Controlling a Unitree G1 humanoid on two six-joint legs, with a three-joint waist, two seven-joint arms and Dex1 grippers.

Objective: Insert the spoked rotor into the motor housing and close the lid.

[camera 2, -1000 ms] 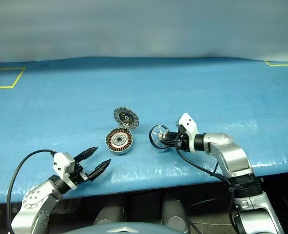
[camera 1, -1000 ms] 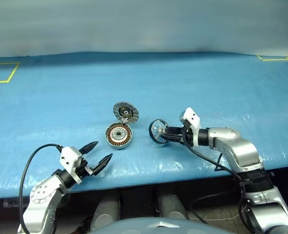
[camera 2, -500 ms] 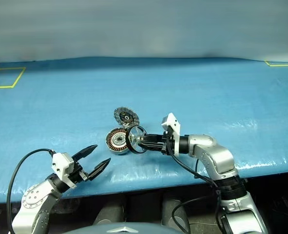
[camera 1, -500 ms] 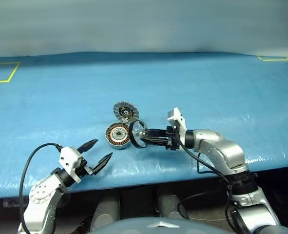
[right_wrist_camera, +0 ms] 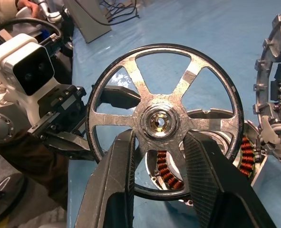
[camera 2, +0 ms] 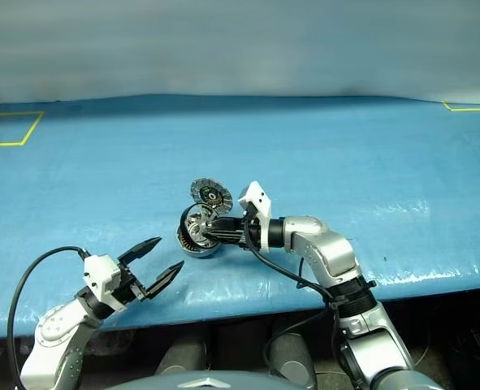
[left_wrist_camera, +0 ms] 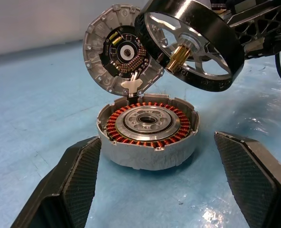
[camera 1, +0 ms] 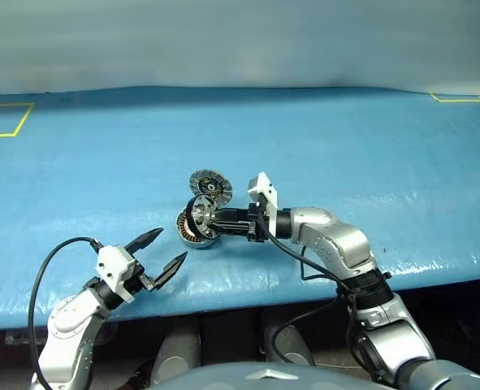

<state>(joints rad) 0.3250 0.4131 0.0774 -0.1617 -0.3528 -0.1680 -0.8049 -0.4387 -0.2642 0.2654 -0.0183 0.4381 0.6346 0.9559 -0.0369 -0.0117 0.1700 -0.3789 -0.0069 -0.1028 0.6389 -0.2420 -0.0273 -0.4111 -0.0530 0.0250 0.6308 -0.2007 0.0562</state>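
My right gripper [camera 1: 220, 218] holds the spoked rotor [camera 1: 199, 217], its two black fingers [right_wrist_camera: 116, 190] pinched on the hub and spokes, so the wheel stands on edge, tilted, just above the motor housing [left_wrist_camera: 147, 130]. In the left wrist view the rotor's dark rim and brass-coloured hub stub hang over the far right part of the housing, apart from it, with a clear gap over the copper windings. The housing sits on the blue table [camera 1: 345, 154], near the front edge and about mid-way across. Its lid [camera 1: 210, 186] stands swung up on the far side, hinged to the housing, its segmented inner face with the dark centre turned toward me. My left gripper [camera 1: 164, 254] hovers at the near left of the housing, well apart from it, fingers spread wide and holding nothing, pointing toward the housing. Yellow tape marks [camera 1: 4, 122] lie at the far left of the table.
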